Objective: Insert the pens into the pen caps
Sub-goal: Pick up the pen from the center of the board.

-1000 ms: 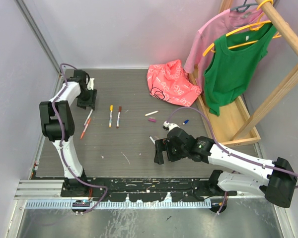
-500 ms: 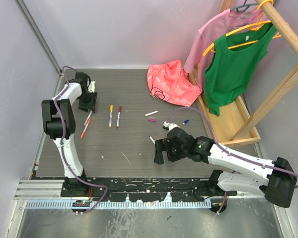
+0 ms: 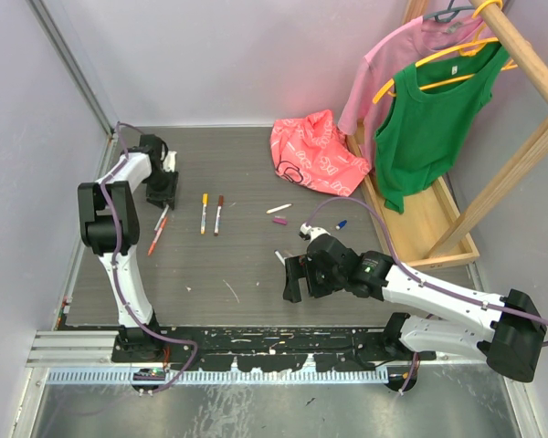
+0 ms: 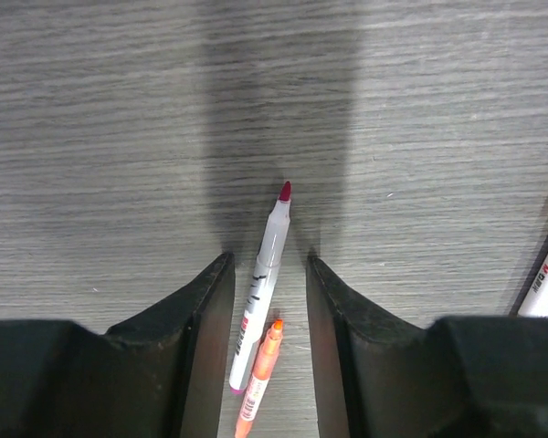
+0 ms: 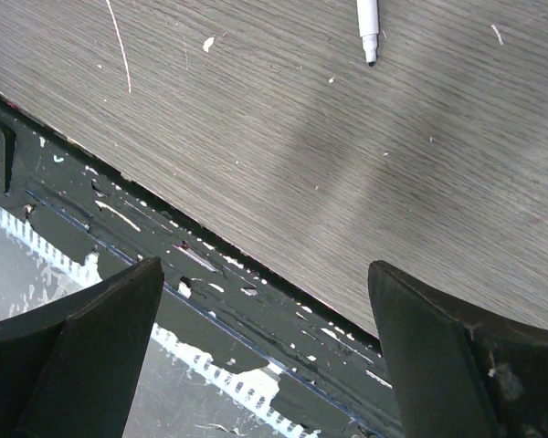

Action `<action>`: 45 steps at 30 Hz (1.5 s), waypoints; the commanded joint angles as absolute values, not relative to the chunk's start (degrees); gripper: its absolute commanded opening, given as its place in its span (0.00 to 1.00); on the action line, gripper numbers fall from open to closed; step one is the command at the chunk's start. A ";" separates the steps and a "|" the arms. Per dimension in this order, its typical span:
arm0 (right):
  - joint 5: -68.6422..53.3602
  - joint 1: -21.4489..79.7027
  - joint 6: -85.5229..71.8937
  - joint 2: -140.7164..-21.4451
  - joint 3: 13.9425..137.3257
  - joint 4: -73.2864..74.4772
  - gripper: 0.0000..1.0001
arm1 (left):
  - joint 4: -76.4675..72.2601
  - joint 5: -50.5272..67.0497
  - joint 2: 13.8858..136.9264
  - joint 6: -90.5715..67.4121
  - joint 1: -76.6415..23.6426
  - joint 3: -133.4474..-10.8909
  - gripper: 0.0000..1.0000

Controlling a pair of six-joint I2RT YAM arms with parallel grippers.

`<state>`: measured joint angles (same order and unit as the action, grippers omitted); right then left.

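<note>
Red-tipped pen [image 4: 272,233] between jaws of left hand [image 4: 268,262]

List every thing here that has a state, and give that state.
left gripper: jaws open, astride the red-tipped pen, not gripping it.
red-tipped pen: uncapped, lying flat.
orange pen: lying flat beside it.
right gripper: jaws wide open, empty.
black-tipped pen: uncapped, lying flat.
green top: hanging up.

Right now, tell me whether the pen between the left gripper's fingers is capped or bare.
Bare: the white pen lies flat within the open left gripper, its dark red tip exposed.
</note>
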<state>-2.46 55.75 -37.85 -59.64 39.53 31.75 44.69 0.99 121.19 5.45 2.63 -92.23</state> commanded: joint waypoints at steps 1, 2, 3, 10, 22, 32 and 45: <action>-3.08 55.72 -38.08 -58.65 40.56 30.41 0.99 | 45.00 0.98 123.67 6.87 2.81 -93.28 0.36; -3.08 55.64 -37.96 -58.77 40.60 30.44 0.99 | 45.00 1.40 123.76 7.17 2.87 -93.30 0.33; -3.08 55.71 -38.06 -58.77 40.60 30.54 0.99 | 45.00 1.78 123.87 7.47 2.86 -93.41 0.31; -2.33 55.66 -38.27 -58.59 40.68 30.82 0.99 | 44.52 1.57 124.72 8.34 2.81 -93.75 0.20; -0.23 55.72 -39.42 -54.58 40.51 30.50 0.99 | 39.09 -0.49 121.34 8.11 2.77 -91.81 0.09; -0.03 55.70 -40.25 -53.32 40.16 30.54 0.99 | 34.61 0.63 110.92 6.57 0.35 -88.98 0.06; 7.82 55.70 -41.16 -46.43 41.39 31.00 0.99 | 32.73 7.91 92.02 -3.10 -4.48 -84.56 0.00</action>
